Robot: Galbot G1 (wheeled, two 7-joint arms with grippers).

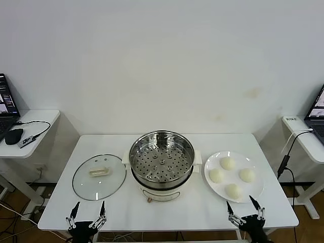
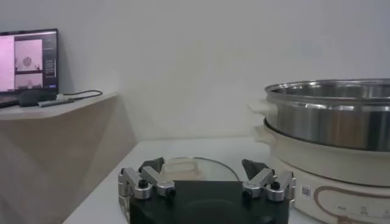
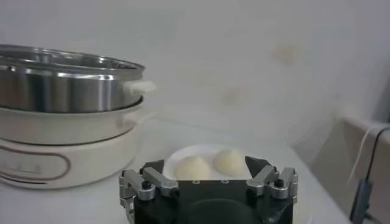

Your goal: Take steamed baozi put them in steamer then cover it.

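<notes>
Cutting off both arms at the head view's lower edge, leaving only the left gripper (image 1: pixel 89 213) and right gripper (image 1: pixel 244 207). Hiding two of the four steamed baozi (image 3: pixel 194 167) behind the right gripper's body. Cropping the steamer (image 2: pixel 332 115) in both wrist views.

- A white table (image 1: pixel 111 212) stands against a pale wall (image 1: pixel 162 61).
- A white plate (image 1: pixel 255 190) sits on its right side.
- Side desks carry laptops (image 1: pixel 6 104) (one each side); a black mouse (image 1: pixel 13 135) lies on the left one.
</notes>
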